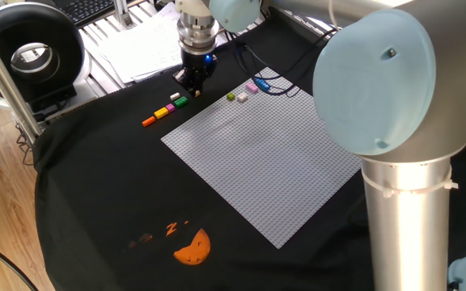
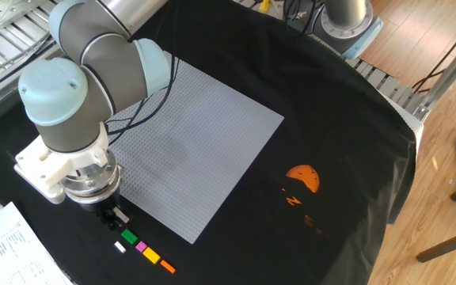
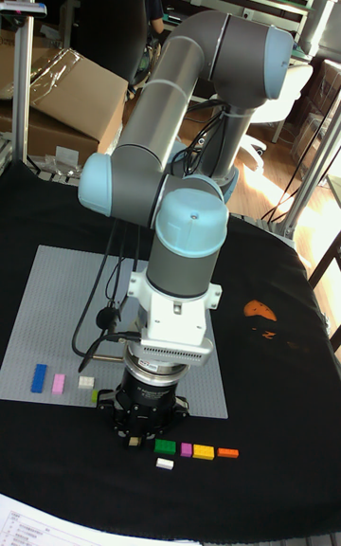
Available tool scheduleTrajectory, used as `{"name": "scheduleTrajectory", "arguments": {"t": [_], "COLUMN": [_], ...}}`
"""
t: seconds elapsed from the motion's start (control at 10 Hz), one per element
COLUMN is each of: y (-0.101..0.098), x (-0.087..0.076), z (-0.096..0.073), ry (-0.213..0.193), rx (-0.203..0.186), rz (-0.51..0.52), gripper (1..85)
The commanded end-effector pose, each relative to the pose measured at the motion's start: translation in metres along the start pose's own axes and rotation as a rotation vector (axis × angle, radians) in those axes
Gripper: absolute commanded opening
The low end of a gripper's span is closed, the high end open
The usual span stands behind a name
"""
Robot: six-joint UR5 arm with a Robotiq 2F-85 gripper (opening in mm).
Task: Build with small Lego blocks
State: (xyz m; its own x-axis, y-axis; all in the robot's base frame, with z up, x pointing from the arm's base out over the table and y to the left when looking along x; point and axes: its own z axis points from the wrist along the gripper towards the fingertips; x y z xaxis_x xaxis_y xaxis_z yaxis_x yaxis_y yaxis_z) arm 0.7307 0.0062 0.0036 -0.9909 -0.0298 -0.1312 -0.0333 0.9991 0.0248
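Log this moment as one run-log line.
claw: above row end, state unclear | loose bricks: row on black cloth | baseplate: few bricks at one edge

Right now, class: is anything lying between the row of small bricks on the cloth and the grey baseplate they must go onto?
Nothing visible does. The row of small bricks lies beside the grey baseplate, with only bare black cloth between. The gripper hovers at the row's end.

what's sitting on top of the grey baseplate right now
On the grey baseplate, near one edge: a blue brick, a pink brick, a white brick and a green brick. The gripper hides anything beneath it.
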Motion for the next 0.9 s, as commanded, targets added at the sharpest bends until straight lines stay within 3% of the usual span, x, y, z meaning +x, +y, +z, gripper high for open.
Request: {"name": "scheduleTrajectory", "arguments": {"t": [0.0,0.1,0.3,0.6,0.8], "y": [0.001,0.000,-0.008,-0.016,-0.019], "x": [-0.001,-0.001,0.000,0.000,0.001], "z": [-0.001,-0.001,-0.002,-0.003,-0.002], "ry": [-0.002,-0.002,0.003,0.005,0.006], "rx": [-0.012,-0.007,0.020,0.052,0.052], "rz": [0.010,0.008,-0.002,-0.016,-0.016], "gripper": [23.3,21.7,8.0,8.0,8.0]}}
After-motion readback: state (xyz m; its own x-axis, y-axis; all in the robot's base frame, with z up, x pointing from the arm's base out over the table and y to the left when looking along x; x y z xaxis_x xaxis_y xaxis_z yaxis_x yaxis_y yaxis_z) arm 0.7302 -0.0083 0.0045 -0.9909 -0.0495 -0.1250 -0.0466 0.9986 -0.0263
